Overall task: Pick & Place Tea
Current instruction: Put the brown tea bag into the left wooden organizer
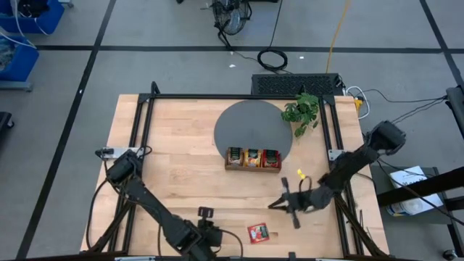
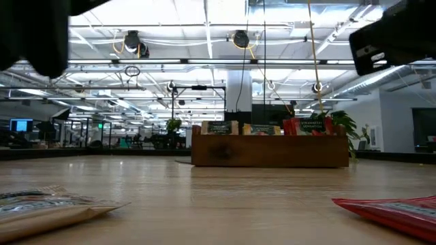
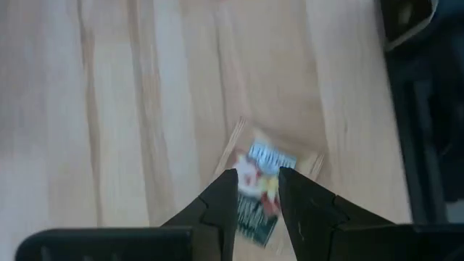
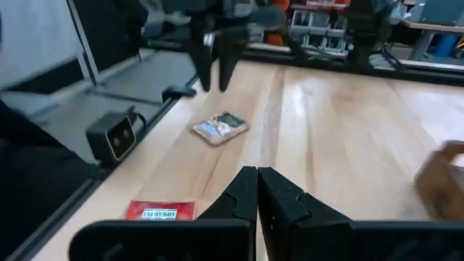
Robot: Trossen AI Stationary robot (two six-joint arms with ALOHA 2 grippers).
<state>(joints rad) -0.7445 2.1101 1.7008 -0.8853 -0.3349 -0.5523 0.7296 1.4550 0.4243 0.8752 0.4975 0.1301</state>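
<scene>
A beige-green tea sachet (image 3: 272,159) lies flat on the wooden table near its front edge, and it also shows in the right wrist view (image 4: 220,128) and low view (image 2: 48,204). My left gripper (image 3: 257,177) hangs above it (image 4: 217,76), fingers pointing down with a gap between them and clear of the sachet. To its right, a red sachet (image 1: 258,232) lies flat on the table (image 4: 161,212). My right gripper (image 1: 274,205) is shut and empty (image 4: 257,172), held nearly level above the table and pointing toward the left gripper.
A three-slot wooden tray (image 1: 252,158) with upright sachets stands mid-table on the near rim of a grey round mat (image 1: 254,123). A small plant (image 1: 303,110) is behind it to the right. A yellow scrap (image 1: 301,174) lies near the right arm. Black frame rails (image 1: 138,123) border the table.
</scene>
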